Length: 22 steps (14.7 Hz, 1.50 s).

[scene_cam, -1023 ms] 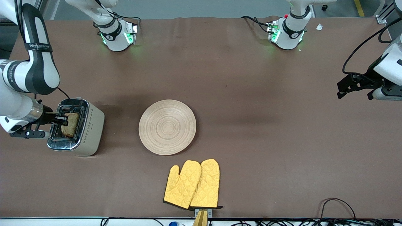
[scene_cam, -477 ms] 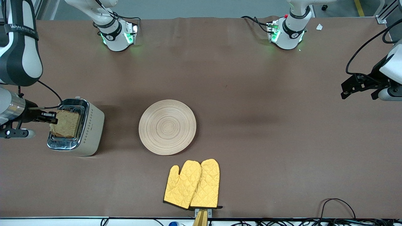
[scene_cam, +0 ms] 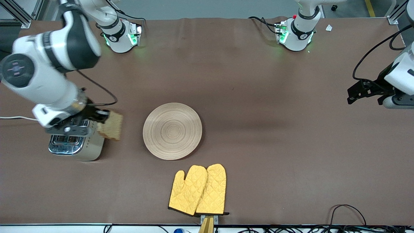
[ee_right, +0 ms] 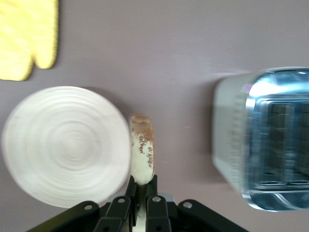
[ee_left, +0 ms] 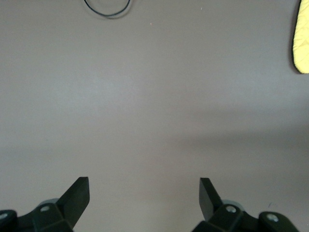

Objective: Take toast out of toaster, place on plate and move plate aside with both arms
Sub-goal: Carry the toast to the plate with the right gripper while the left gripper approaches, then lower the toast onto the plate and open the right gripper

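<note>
My right gripper (scene_cam: 98, 120) is shut on the toast (scene_cam: 111, 126), a square light brown slice held on edge in the air over the table between the toaster (scene_cam: 77, 142) and the plate. In the right wrist view the toast (ee_right: 142, 150) sticks out edge-on from the gripper (ee_right: 143, 186). The round pale wood plate (scene_cam: 172, 130) lies near the table's middle and shows in the right wrist view (ee_right: 65, 145) too. My left gripper (scene_cam: 355, 90) waits open and empty over bare table at the left arm's end; in its wrist view (ee_left: 144, 188) the jaws stand wide apart.
A silver toaster (ee_right: 270, 140) stands at the right arm's end of the table. Two yellow quilted oven mitts (scene_cam: 198, 190) lie nearer the front camera than the plate; one shows in the right wrist view (ee_right: 26, 36). Cables run along the table's front edge.
My right gripper has lifted the toast out of the toaster slot and carried it toward the plate. The right arm has swung over the toaster. The left arm has barely moved.
</note>
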Motion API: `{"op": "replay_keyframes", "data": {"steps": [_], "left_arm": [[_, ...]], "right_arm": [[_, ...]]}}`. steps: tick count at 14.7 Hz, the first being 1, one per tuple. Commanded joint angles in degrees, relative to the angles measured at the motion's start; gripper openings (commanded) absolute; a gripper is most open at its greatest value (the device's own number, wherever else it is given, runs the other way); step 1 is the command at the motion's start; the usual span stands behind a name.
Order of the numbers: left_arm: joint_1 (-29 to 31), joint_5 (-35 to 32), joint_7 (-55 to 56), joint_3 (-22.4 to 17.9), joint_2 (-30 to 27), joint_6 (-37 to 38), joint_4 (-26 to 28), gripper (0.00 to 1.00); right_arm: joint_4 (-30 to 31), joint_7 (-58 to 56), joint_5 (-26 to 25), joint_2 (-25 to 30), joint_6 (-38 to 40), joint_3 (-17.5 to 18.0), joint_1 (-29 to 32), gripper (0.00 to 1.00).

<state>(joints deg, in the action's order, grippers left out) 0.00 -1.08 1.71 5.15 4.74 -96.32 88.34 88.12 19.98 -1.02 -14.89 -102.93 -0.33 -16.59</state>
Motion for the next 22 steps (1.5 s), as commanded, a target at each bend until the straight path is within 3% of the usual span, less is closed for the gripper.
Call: {"op": "replay_keyframes", "data": {"steps": [1, 6, 12, 18, 22], "left_arm": [[0.62, 3.70, -1.10, 0.30, 4.29, 0.87, -0.97, 1.00], [0.01, 18.47, -1.18, 0.38, 14.40, -2.73, -1.24, 1.00], [-2.10, 35.77, -1.45, 0.73, 26.79, -9.57, -1.15, 1.00], [-7.55, 44.31, -1.53, 1.97, 34.19, -18.64, -1.15, 1.00], [-10.27, 47.04, -0.75, 1.97, 34.98, -21.10, -1.32, 1.00]], "right_arm": [[0.20, 4.79, 0.40, -2.77, -5.24, -0.46, -3.43, 0.00], [2.92, 12.26, 10.51, -8.04, -17.71, -0.54, -8.97, 0.00], [3.11, 19.31, 10.78, -15.78, -26.70, -0.54, -15.58, 0.00], [10.22, 12.37, 10.60, -16.14, -31.10, -0.63, -12.07, 0.00], [10.93, 9.73, 10.60, -15.18, -29.26, -0.63, -10.22, 0.00]]}}
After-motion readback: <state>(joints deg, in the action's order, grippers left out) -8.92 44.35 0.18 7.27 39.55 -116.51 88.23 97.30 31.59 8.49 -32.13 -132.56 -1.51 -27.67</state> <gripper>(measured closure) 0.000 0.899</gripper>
